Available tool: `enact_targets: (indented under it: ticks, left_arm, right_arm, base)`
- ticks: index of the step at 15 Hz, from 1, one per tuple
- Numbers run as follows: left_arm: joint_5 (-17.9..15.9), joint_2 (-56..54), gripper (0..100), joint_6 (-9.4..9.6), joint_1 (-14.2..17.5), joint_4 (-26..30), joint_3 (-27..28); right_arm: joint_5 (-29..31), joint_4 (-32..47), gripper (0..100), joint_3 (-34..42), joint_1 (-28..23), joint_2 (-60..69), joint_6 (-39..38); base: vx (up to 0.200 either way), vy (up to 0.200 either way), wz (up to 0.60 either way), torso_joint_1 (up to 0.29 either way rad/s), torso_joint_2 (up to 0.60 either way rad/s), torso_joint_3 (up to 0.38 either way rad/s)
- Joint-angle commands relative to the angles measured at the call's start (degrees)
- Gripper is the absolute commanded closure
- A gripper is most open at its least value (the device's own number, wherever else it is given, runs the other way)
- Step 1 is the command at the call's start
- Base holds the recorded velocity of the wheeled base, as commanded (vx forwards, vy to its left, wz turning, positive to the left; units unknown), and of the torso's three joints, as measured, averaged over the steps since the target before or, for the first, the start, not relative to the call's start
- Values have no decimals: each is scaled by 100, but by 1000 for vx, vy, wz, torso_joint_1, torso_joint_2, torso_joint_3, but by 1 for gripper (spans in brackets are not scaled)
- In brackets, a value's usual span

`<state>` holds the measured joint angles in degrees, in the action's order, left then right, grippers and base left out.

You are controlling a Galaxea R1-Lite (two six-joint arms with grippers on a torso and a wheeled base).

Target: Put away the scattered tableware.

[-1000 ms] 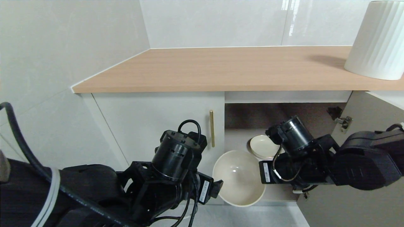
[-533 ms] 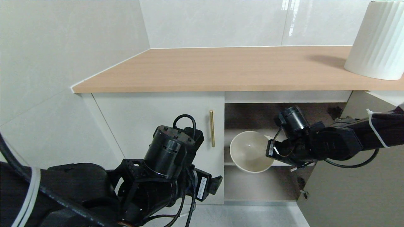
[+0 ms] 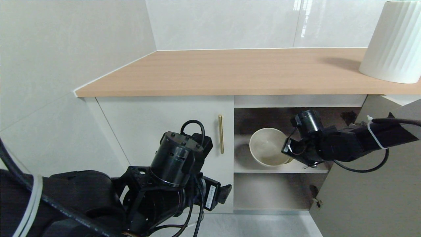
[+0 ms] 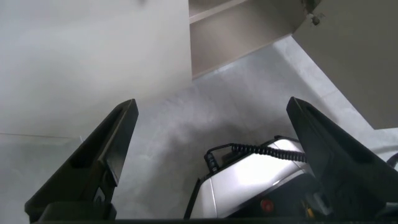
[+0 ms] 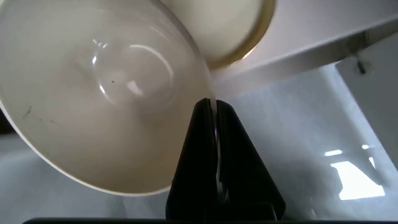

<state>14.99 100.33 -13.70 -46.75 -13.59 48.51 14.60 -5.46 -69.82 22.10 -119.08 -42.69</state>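
A cream bowl (image 3: pixel 267 146) hangs tilted over the middle shelf (image 3: pixel 260 168) of the open cabinet, its rim pinched by my right gripper (image 3: pixel 285 150), which is shut on it. The right wrist view shows the bowl (image 5: pixel 99 87) large, the gripper (image 5: pixel 214 134) clamped on its rim, and a small cream plate (image 5: pixel 233 28) on the shelf behind it. A sliver of that plate (image 3: pixel 288 160) peeks out beside the bowl in the head view. My left gripper (image 3: pixel 225 192) stays low in front of the closed left door, open (image 4: pixel 211 134) with nothing between its fingers.
A wooden countertop (image 3: pixel 230 70) runs above the cabinet, with a ribbed white container (image 3: pixel 393 41) at its right end. The closed left door carries a brass handle (image 3: pixel 220 134). The right door (image 3: pixel 368 184) stands swung open. Grey floor (image 4: pixel 236 106) lies below.
My right arm has carried the bowl from in front of the cabinet inward and slightly down, so it now hangs over the middle shelf. The left arm shifted slightly.
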Motion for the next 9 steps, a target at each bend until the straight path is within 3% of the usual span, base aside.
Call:
enact_targets:
  ticks: [1, 9]
  left_arm:
    - [3, 13, 0, -1, -1, -3, 1]
    - [3, 48, 0, -1, -1, -3, -8]
  right_arm:
    - [60, -219, 100, 3, -101, -221, -2]
    - [78, -983, 100, -23, -364, -625, 6]
  base:
    - [0, 0, 0, 0, 0, 0]
    - [0, 0, 0, 0, 0, 0]
